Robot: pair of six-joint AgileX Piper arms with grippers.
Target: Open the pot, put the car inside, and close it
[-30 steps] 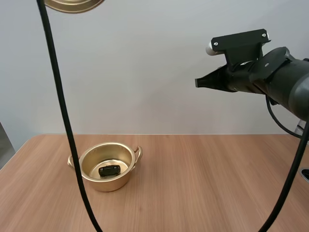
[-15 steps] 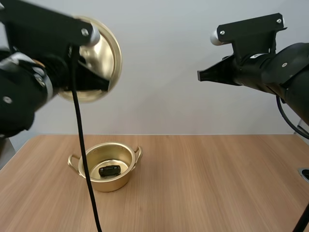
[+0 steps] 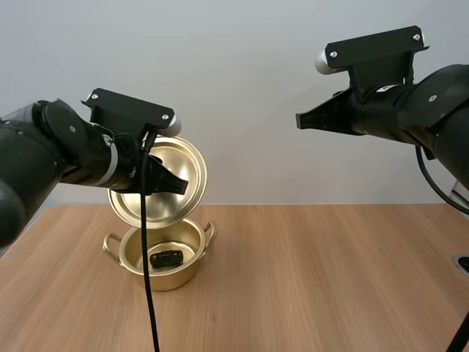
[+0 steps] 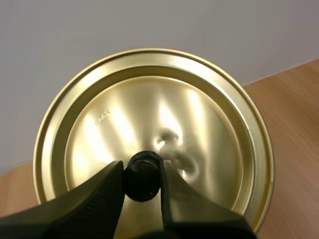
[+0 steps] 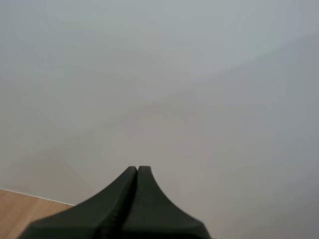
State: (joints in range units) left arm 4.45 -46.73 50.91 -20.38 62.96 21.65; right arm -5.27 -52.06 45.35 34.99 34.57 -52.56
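A gold pot (image 3: 163,253) stands uncovered on the left of the wooden table with a small black car (image 3: 166,258) lying on its bottom. Just above its far rim hangs the gold lid (image 3: 163,183), tilted nearly on edge. My left gripper (image 3: 176,183) is shut on the lid's black knob (image 4: 143,169), and the fingers (image 4: 102,191) pinch the knob from both sides against the lid (image 4: 164,124). My right gripper (image 3: 302,122) hovers high over the table's right half, shut on nothing, its fingers (image 5: 137,177) pressed together as one wedge.
The wooden table (image 3: 315,279) stretches bare to the right of the pot and in front of it. A grey wall stands behind the table.
My left arm has come down from the top left, carrying the lid to just above the pot. The right arm has barely shifted. The pot and car stayed put.
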